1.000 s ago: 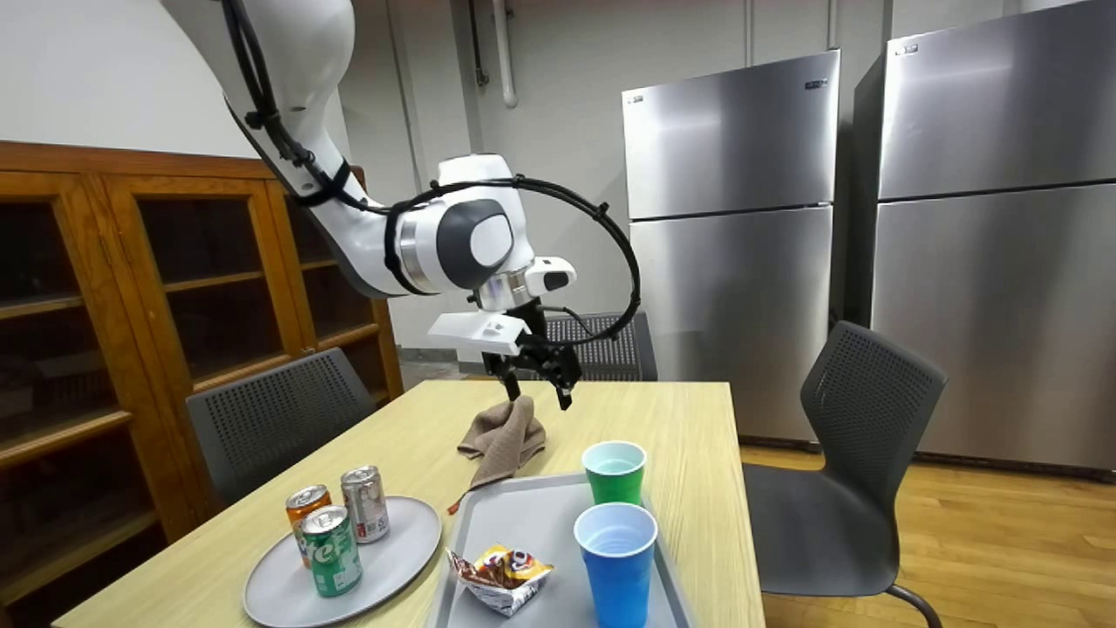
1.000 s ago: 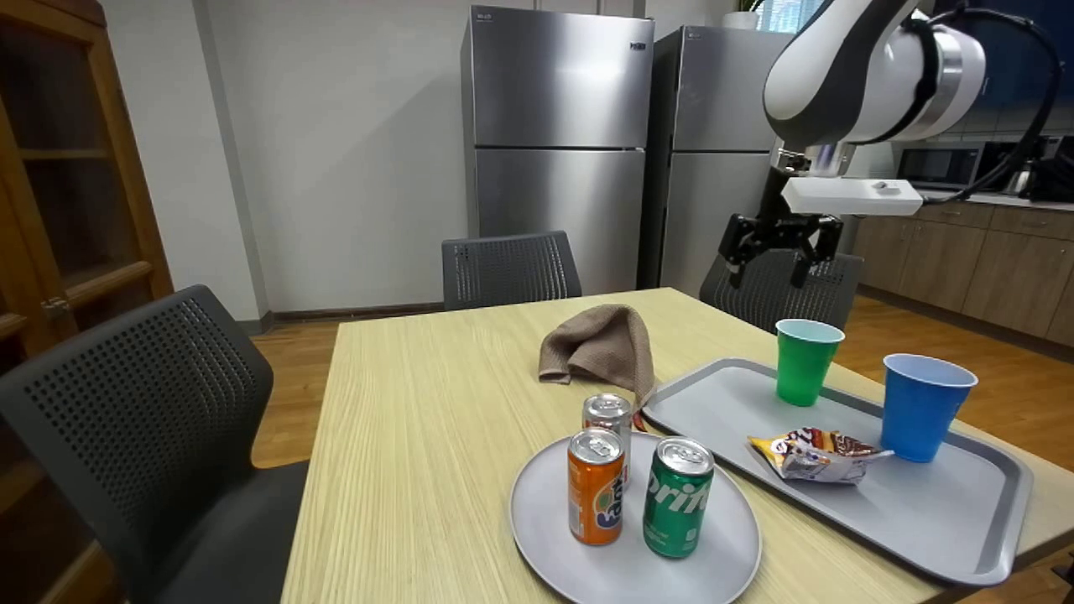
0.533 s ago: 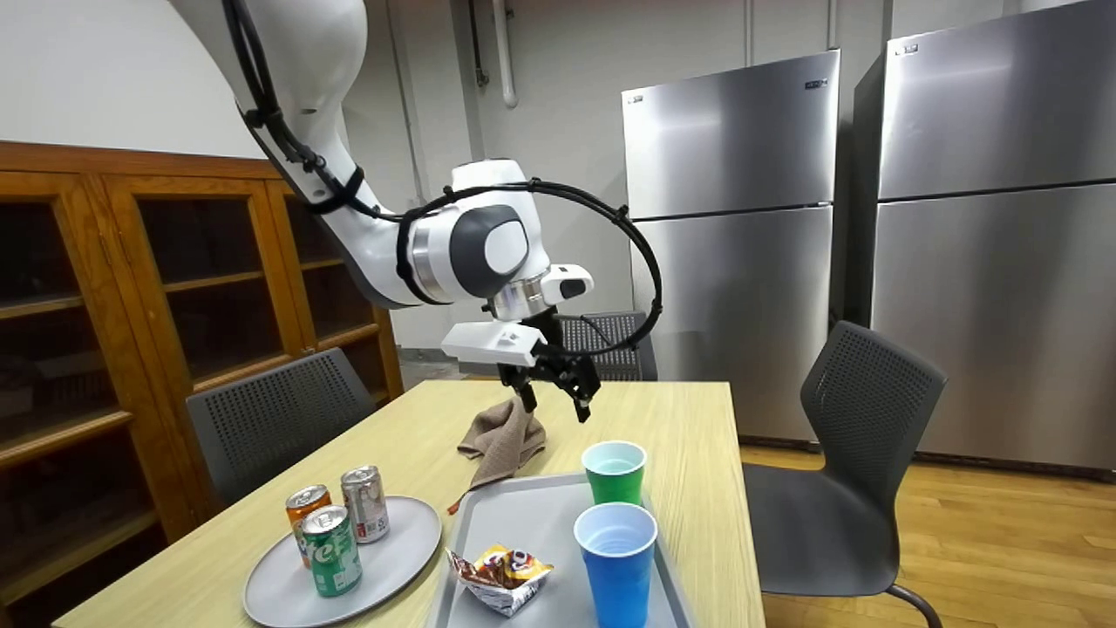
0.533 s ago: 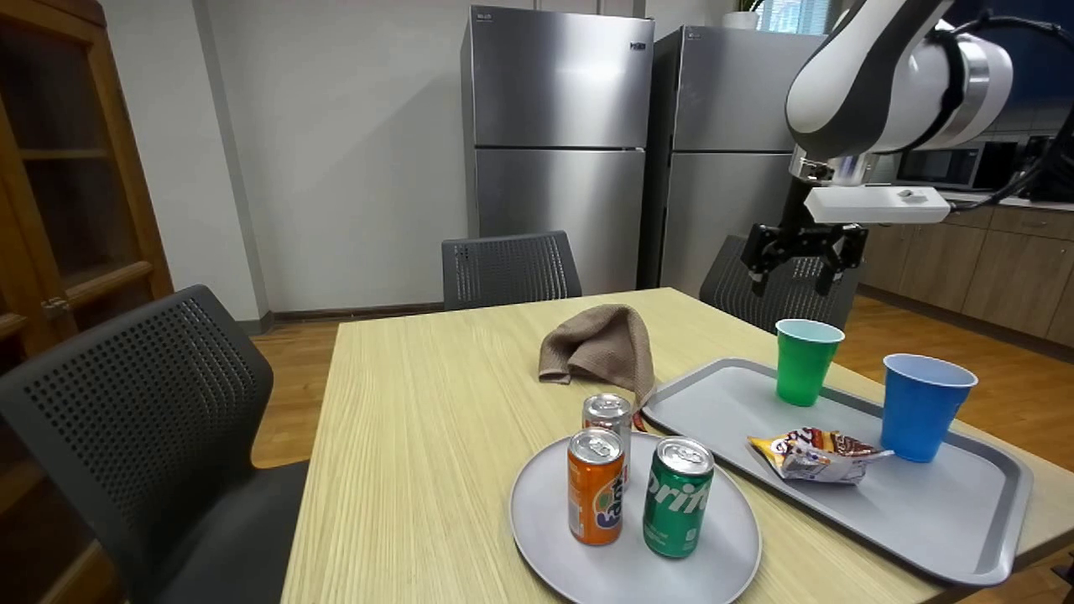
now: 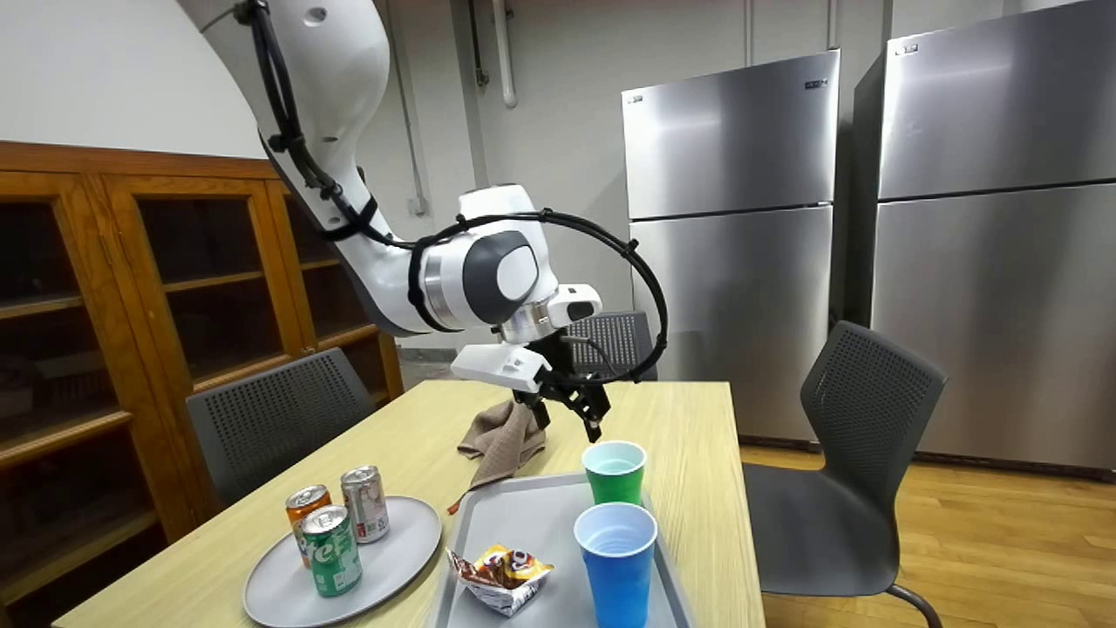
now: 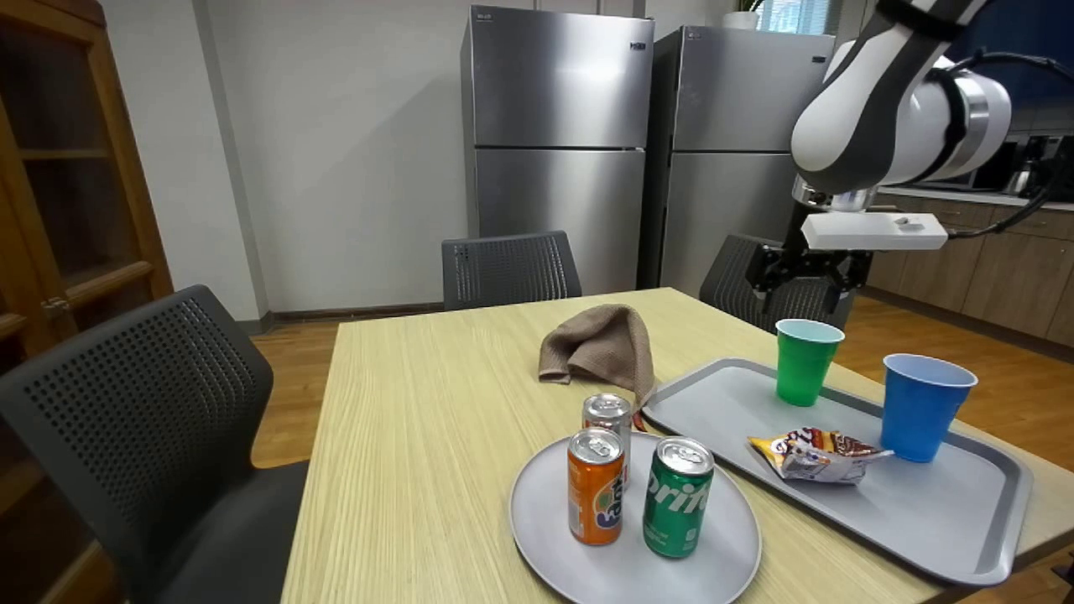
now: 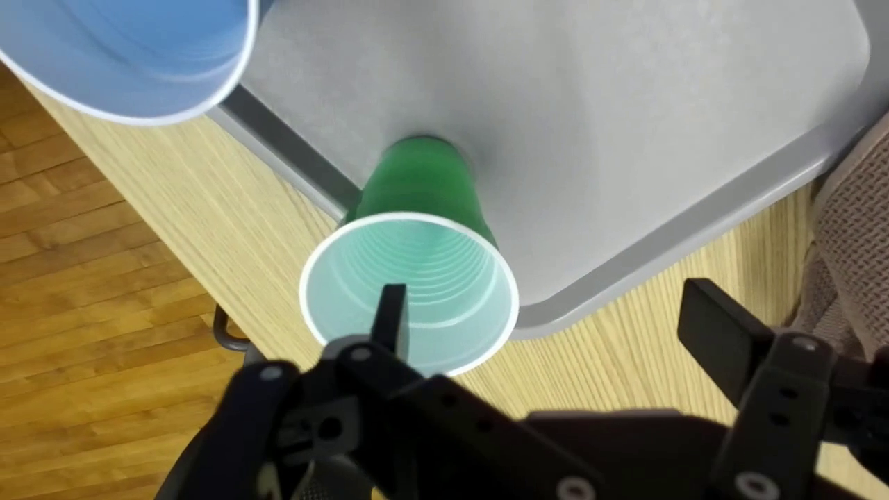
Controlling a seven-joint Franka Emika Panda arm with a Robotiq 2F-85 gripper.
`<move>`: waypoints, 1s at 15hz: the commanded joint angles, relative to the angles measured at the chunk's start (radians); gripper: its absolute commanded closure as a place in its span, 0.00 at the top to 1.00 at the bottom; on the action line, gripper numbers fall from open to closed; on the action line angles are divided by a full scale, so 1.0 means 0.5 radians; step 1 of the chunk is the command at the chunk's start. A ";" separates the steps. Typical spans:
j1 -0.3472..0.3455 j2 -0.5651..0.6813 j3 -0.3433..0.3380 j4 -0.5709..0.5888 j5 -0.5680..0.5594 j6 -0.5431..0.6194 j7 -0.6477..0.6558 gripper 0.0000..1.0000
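Well, pincer [image 7: 546, 312] (spread wide) near green cup [image 7: 420, 257].

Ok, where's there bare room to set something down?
Bare in an exterior view: table picture-left of towel and plate; tray between green cup, snack bag and towel. Crowded: three cans on the plate; blue cup beside the snack bag; open fingers hang near the green cup.

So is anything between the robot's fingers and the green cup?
Nothing visible. The open fingers hang near the green cup; in the wrist view, the blue cup and brown cloth are off to either side.
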 commanded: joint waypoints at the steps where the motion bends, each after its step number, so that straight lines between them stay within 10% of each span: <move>1: 0.046 0.098 -0.062 0.046 -0.091 0.064 0.177 1.00; 15: 0.223 0.395 -0.203 0.278 -0.048 0.084 0.377 1.00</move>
